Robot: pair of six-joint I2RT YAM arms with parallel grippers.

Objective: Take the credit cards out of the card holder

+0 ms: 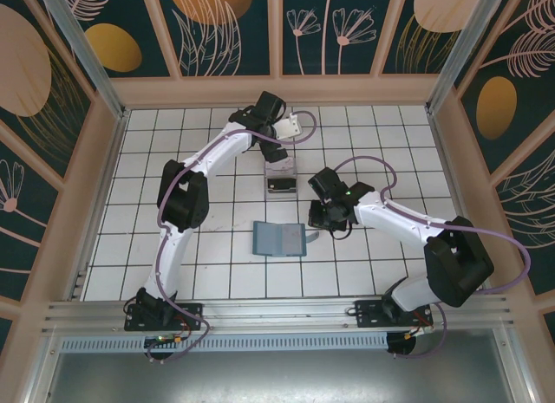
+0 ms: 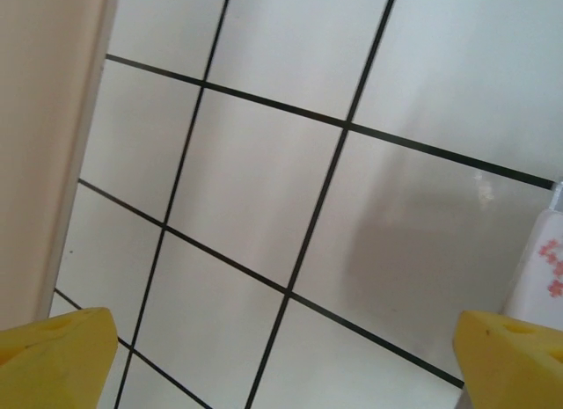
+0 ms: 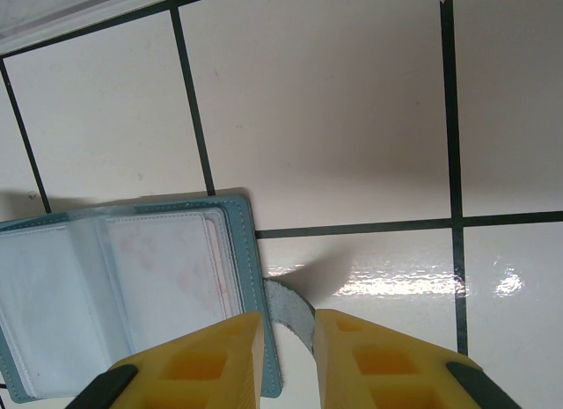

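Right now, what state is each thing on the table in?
wallet: open, lying flat, sleeves look empty
left gripper: open, holding nothing
right gripper: part open above the wallet's strap, holding nothing
flowered card: free, not held
clear box: open or shut, cannot tell

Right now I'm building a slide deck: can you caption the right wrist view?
Right end effector hovers part open over the grey tab of the open teal card holder on white tiles.

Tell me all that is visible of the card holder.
The card holder is a teal-blue bifold of soft-looking material with stitched edges, lying open and flat on the tiled table. Clear plastic sleeves fill its inside. A short grey tab curls from its edge, and the right gripper is part open above that tab.
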